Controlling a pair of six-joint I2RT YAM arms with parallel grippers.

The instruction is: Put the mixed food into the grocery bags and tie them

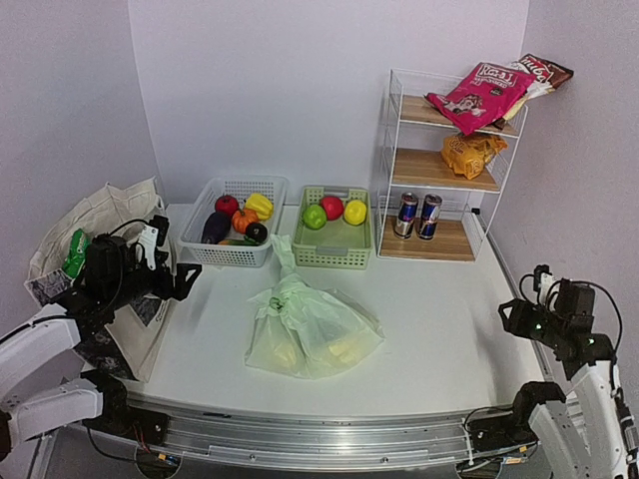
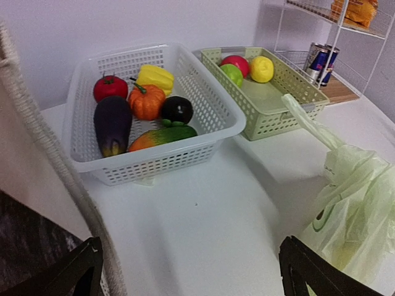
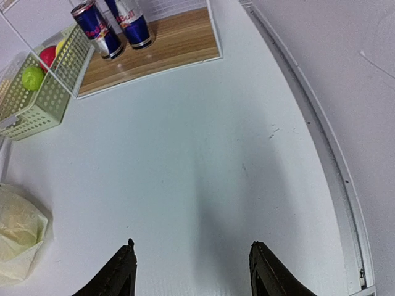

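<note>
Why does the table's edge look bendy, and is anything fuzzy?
Right wrist view: the wide lens bends the table edge into a curve. Left wrist view: the canvas tote, right by the lens, looks fuzzy; the white basket is sharp. Top view: soft shadows only.

The two blue-silver cans on the wooden shelf board read "Red Bull". Lettering on the pink snack packet is too blurred to read.
</note>
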